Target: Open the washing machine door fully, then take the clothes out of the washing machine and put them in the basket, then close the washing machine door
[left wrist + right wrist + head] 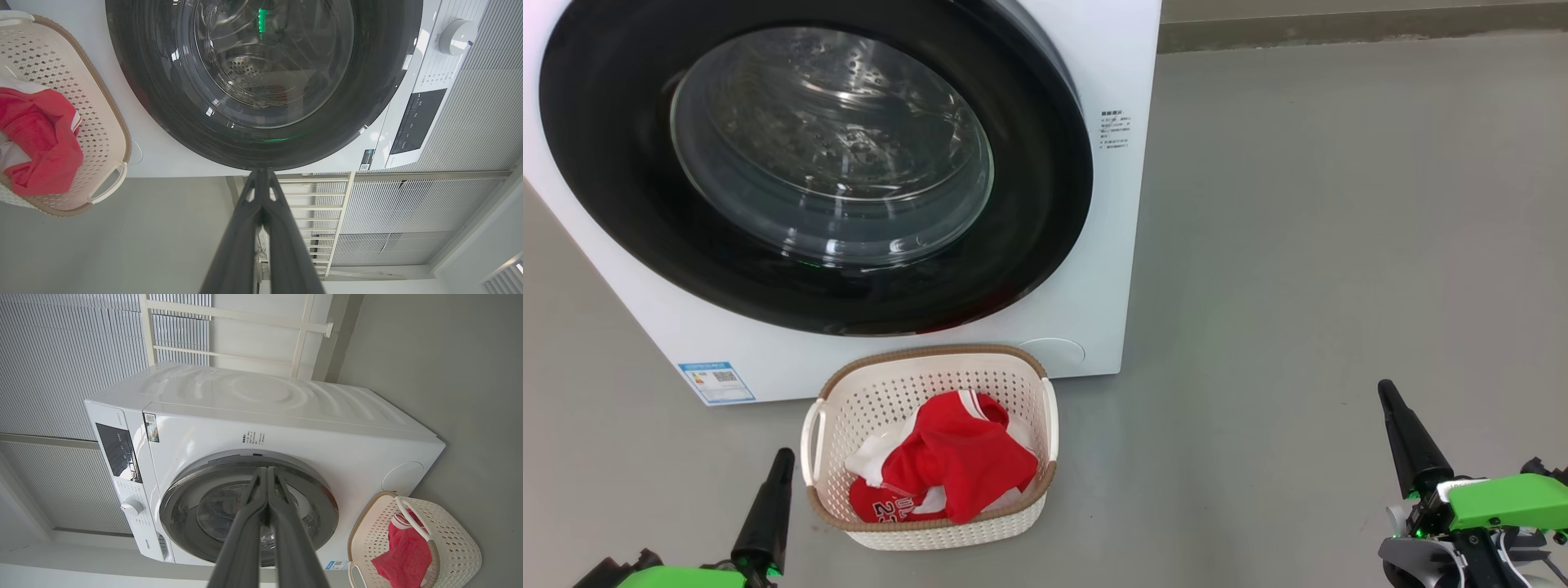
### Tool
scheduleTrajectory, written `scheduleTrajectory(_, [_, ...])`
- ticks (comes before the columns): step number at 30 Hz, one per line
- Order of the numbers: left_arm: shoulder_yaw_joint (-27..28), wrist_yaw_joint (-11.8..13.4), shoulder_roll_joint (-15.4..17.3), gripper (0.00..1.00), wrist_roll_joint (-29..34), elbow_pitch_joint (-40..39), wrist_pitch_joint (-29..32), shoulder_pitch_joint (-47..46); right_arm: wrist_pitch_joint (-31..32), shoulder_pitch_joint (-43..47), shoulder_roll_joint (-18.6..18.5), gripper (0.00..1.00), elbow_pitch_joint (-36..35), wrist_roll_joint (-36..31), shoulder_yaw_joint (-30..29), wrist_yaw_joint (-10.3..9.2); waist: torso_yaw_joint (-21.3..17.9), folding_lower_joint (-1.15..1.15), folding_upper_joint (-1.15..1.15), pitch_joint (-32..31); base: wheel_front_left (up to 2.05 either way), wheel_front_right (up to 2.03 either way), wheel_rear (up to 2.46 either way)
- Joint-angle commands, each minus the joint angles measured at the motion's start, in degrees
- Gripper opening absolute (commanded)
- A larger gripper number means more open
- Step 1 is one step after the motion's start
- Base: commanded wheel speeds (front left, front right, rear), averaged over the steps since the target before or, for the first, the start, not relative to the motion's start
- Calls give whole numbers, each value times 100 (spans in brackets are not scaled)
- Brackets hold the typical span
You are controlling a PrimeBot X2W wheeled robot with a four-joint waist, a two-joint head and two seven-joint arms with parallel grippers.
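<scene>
the left gripper (783,459) sits low on the left, its two dark fingers (245,228) clenched tip to tip with nothing between them. just to its right, on the grey floor (1339,204), stands the basket (931,353), near the fingers but apart from them. the clothes (947,461) lie heaped inside it, red with white trim and white numerals, over the middle and the near side of its bottom.

ahead of the left gripper, beyond the basket, rises the washing machine (1115,245). the basket's far rim is right up at its white front; whether they touch i cannot tell. a small blue label (716,381) sits on the machine's lower corner, ahead of the left fingertips. the washing machine door (1045,188) is shut flat against the front, and its glass bowl shows the perforated steel drum behind. in the left wrist view the clenched tips line up with the door's black edge; the head view shows them well short of it.

well to the right of the basket, across a wide stretch of floor, the right gripper (1387,394) is clenched too, its fingers (249,531) pressed together and holding nothing, a green housing (1503,500) behind them. from this gripper the machine lies ahead and to the left, well apart. in its wrist view the tips aim at the door, with the dark control panel (118,451) and a round dial (131,506) off to one side.
</scene>
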Motion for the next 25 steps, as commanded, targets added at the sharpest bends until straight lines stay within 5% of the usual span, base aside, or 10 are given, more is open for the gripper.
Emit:
scheduleTrajectory(1, [199,-41,93,0,-40,-115,44,-225,32,-243,-94,0,-143,41,84,-3,0,0,0,0,0,0,0])
scheduleTrajectory(25, [198,-41,93,0,-41,-116,43,-225,32,-243,-94,0,-143,41,84,-3,0,0,0,0,0,0,0])
